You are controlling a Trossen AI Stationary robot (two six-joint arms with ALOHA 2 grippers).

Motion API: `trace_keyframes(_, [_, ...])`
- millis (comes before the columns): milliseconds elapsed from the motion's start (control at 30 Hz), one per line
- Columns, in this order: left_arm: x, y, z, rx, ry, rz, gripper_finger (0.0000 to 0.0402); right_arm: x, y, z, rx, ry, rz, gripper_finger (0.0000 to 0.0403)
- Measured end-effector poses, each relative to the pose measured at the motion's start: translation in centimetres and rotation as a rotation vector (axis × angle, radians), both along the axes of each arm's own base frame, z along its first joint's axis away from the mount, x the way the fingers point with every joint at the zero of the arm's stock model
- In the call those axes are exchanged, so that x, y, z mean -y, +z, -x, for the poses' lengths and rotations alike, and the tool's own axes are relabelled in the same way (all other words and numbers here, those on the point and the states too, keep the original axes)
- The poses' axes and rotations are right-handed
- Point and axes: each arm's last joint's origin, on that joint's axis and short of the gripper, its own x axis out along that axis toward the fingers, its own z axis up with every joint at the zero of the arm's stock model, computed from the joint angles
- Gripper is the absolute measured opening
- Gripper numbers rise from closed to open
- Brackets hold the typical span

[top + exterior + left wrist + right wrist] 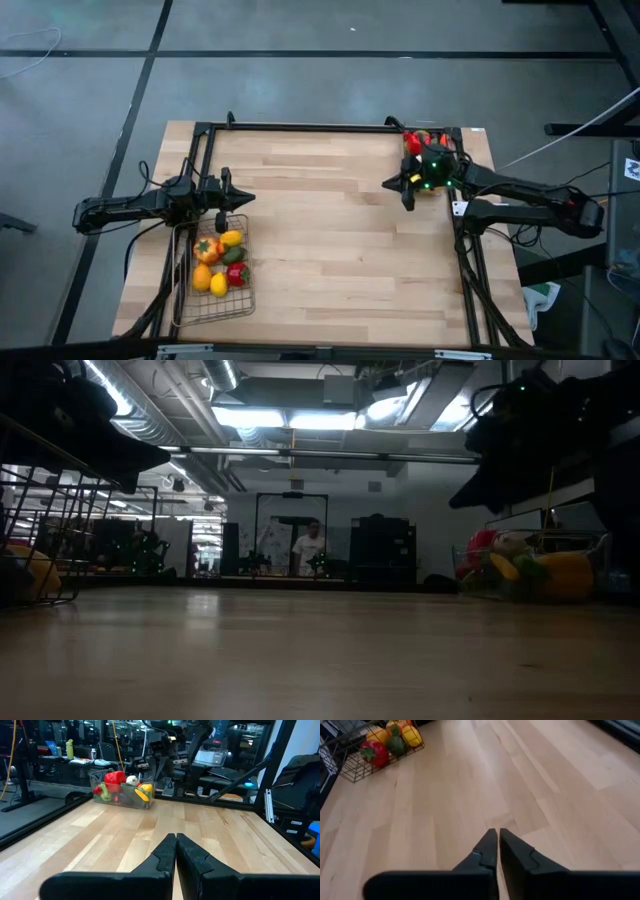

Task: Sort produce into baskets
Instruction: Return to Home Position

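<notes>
At the table's left edge, the left gripper (176, 839) hangs over the far end of the rectangular wire-mesh metal basket (222, 306), its dark fingers pressed together with nothing between them. The basket holds an orange toy pepper (207, 248), a yellow lemon (231, 238), a green piece (233, 256) and a small red pepper (237, 274), among others. Bare light wooden table (340, 250) lies between the arms. On the right, the right gripper (494, 834) hovers beside the narrow clear plastic bin (148, 804), its fingers likewise closed on nothing. The bin sits at the far right corner and contains a big red pepper (115, 777), white garlic (132, 780), and yellow and green pieces.
</notes>
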Motion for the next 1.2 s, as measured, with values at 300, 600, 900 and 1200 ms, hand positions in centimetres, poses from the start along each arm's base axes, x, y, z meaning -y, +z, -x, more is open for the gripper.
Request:
trace_keyframes(300, [0.0,0.0,0.0,0.0,0.0,0.0,0.001,-0.9,-1.6,1.6,0.026,-0.002,0.005,0.0007])
trace_keyframes(600, [0.0,0.0,0.0,0.0,0.0,0.0,0.001,-2.4,-3.8,3.2,0.085,-0.026,-0.054,0.0011])
trace_keyframes(900, [0.0,0.0,0.0,0.0,0.0,0.0,0.001,-4.6,-4.3,2.9,0.13,0.007,0.034,0.0012])
trace_keyframes(1200, [0.0,0.0,0.0,0.0,0.0,0.0,0.001,-6.1,-4.0,2.6,0.151,0.077,0.119,0.0012])
